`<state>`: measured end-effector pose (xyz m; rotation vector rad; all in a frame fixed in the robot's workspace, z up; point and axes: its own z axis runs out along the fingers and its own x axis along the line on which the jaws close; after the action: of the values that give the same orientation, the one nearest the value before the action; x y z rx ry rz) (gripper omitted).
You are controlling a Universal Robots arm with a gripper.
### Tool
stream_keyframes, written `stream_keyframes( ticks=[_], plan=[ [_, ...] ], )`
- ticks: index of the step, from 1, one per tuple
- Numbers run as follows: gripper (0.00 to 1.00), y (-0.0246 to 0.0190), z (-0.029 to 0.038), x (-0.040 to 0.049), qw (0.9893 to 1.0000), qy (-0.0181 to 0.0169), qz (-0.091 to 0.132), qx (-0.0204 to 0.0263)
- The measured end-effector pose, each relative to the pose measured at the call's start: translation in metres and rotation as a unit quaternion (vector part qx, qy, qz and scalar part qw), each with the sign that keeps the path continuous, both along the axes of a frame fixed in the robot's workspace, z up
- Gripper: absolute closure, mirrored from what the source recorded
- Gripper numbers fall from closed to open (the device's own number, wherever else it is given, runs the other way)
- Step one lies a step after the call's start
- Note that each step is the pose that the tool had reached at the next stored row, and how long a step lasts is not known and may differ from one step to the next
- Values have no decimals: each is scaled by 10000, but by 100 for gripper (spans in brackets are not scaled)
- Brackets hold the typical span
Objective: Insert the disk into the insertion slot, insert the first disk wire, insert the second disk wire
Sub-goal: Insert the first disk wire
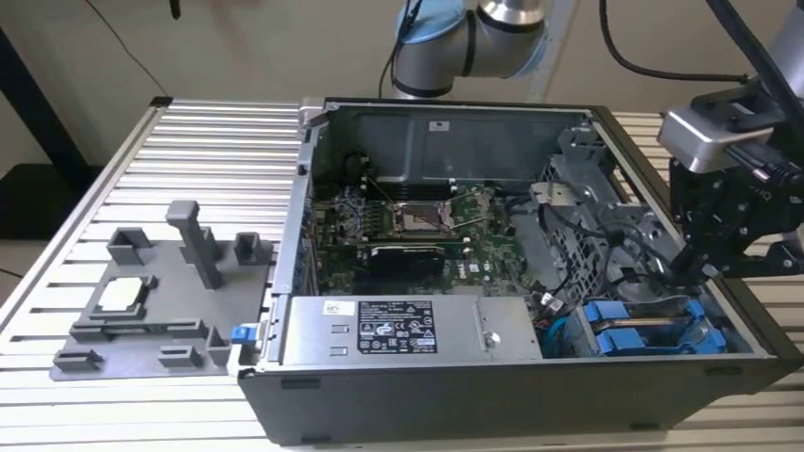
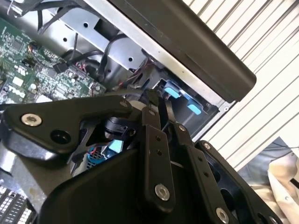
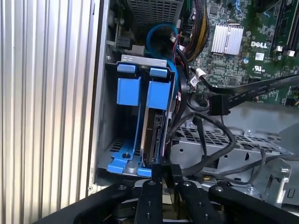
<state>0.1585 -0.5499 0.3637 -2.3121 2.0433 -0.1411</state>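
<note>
In the case's corner, the disk (image 3: 150,135) stands on edge in the insertion slot (image 3: 103,119), beside a second blue bracket (image 3: 128,91). The gripper (image 3: 166,170) sits at its end among looped black cables (image 3: 219,135); it is clenched. The power supply (image 1: 390,330) carries a black-and-white label.

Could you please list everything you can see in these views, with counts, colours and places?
table: one, silver, slatted, under everything.
computer case: one, dark grey, open, on the table.
fixture tray: one, grey, on the table at the exterior view's left of the case.
power supply: one, silver with a black-and-white label, along the case's near wall.
motherboard: one, green, mid-case.
insertion slot: one, grey metal cage, in the case's near corner at the exterior view's right.
disk: one, silver-grey, blue-framed, standing in the slot.
blue bracket: one more, beside the disk.
cables: several, mostly black, loose beside the cage.
arm: one, silver-grey, behind the case.
pincer: one, black, at the disk's edge.
</note>
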Motion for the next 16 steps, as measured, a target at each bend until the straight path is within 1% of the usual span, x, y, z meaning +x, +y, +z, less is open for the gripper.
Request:
stream_keyframes(
  ticks=[3,5,12,13,14,15,16],
  plan=[
    [81,-28,-7,-59,10000,-1,0,4],
    [81,-51,-8,-74,10000,0,-1,6],
    [81,-51,-7,-74,10000,-1,0,3],
    [81,-52,-8,-75,10000,-6,0,3],
    [81,-54,-14,-78,10000,-27,-2,5],
    [81,-57,-19,-80,10000,-64,-1,14],
    [81,-57,-22,-79,10000,-94,-1,26]
  ],
)
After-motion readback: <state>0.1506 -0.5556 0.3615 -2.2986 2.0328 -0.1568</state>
